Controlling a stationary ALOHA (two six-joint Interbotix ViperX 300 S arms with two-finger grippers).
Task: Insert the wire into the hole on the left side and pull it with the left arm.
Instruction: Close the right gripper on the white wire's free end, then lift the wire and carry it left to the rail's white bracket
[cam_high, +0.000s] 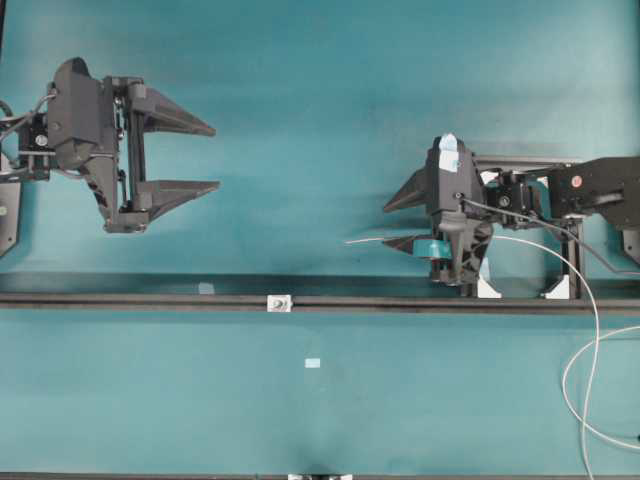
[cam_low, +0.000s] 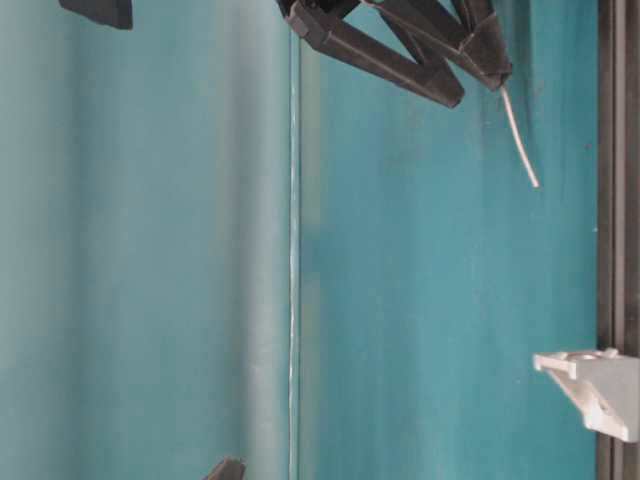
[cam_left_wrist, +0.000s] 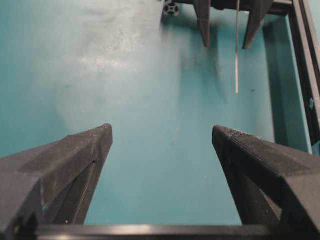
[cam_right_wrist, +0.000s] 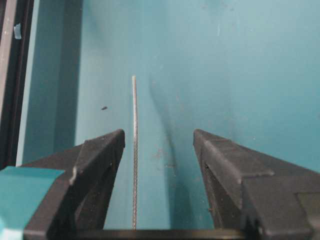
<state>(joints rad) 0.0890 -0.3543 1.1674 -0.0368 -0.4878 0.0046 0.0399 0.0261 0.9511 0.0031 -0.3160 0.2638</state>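
Note:
My left gripper (cam_high: 215, 158) (cam_left_wrist: 162, 135), all black, hovers open at the upper left over bare mat, with nothing between its fingers. The right gripper (cam_high: 386, 226) (cam_right_wrist: 159, 135), marked with teal tape, is right of centre and stands open. The thin pale wire (cam_high: 365, 240) (cam_right_wrist: 134, 150) runs between its fingers, close to the teal-taped one, and I cannot tell whether they touch. Its free end (cam_low: 520, 140) sticks out past the fingertips toward the left. The hole is in a tiny silver fitting (cam_high: 279, 302) on the black rail, below and left of the wire's tip.
A black rail (cam_high: 150, 298) crosses the table below both grippers. White brackets (cam_high: 560, 290) (cam_low: 595, 385) stand on it at the right. Small pale tape patches (cam_high: 313, 363) lie on the mat. The wire's loops (cam_high: 590, 380) curl at the lower right.

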